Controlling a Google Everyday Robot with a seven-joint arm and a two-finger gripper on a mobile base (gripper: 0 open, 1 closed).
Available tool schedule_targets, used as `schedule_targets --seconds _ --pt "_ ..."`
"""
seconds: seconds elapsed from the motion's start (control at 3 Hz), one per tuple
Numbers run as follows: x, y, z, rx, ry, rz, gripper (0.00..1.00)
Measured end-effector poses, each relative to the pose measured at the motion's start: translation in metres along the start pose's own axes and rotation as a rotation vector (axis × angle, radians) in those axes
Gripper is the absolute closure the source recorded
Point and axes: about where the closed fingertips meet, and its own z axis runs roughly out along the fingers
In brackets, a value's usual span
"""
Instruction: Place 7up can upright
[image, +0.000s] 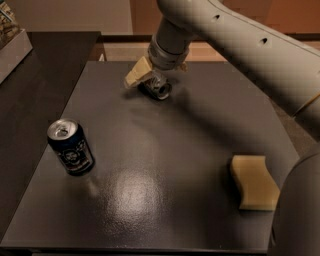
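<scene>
The 7up can (159, 90) lies on its side at the far middle of the dark table (165, 165), with a silver end facing the camera. Most of its body is in shadow under the arm. My gripper (154, 81) hangs right over it from the big white arm that reaches in from the upper right. One tan finger (137, 76) sticks out to the left of the can, and the other is mostly hidden behind the wrist. The jaws stand open, straddling the can.
A dark blue can with a white emblem (70, 146) stands upright at the left. A yellow sponge (254, 181) lies near the right edge. A darker counter (30, 90) adjoins the table on the left.
</scene>
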Motion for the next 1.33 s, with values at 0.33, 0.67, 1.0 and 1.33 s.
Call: schedule_targets --seconds 0.33,0.67,1.0,1.33 --pt "0.002 0.002 0.006 -0.009 -0.026 -0.039 0.0" --pt "0.0 0.006 0.012 -0.015 -0.054 -0.061 0.0" --pt "-0.004 0.009 0.017 -0.017 -0.076 -0.07 0.0" --pt "-0.004 0.009 0.018 -0.014 -0.086 -0.076 0.18"
